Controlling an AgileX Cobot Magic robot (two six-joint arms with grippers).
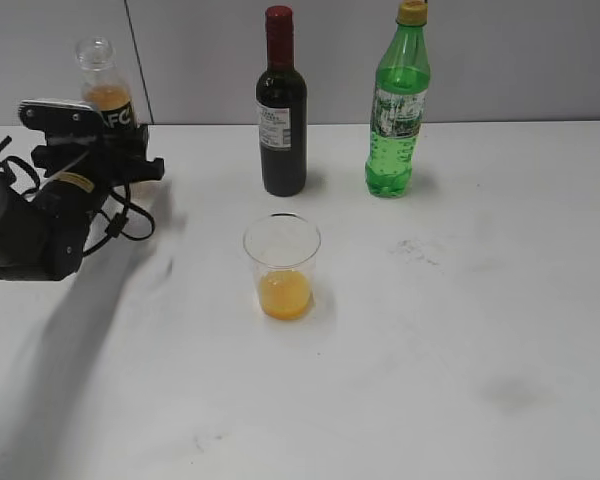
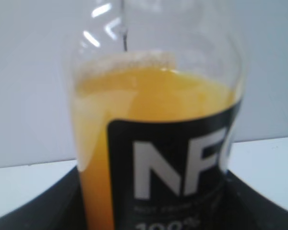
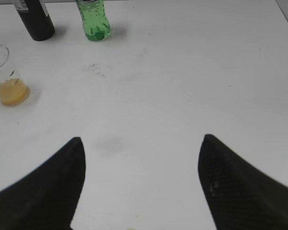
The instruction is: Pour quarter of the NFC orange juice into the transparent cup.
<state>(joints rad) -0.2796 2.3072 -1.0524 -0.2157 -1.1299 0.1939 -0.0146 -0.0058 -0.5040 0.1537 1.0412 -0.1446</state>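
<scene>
The NFC orange juice bottle (image 1: 105,93) stands upright and uncapped at the far left, more than half full. My left gripper (image 1: 108,150) is shut on its black label. In the left wrist view the bottle (image 2: 153,110) fills the frame between the dark jaws (image 2: 153,215). Its base is hidden, so I cannot tell if it rests on the table. The transparent cup (image 1: 282,260) stands upright mid-table with a little orange juice in the bottom. It also shows in the right wrist view (image 3: 5,76). My right gripper (image 3: 141,148) is open and empty above bare table, outside the exterior view.
A dark wine bottle (image 1: 281,110) and a green soda bottle (image 1: 398,110) stand behind the cup near the back wall; both show in the right wrist view, the wine bottle (image 3: 34,19) and the soda bottle (image 3: 93,19). The white table (image 1: 460,330) has faint smudges.
</scene>
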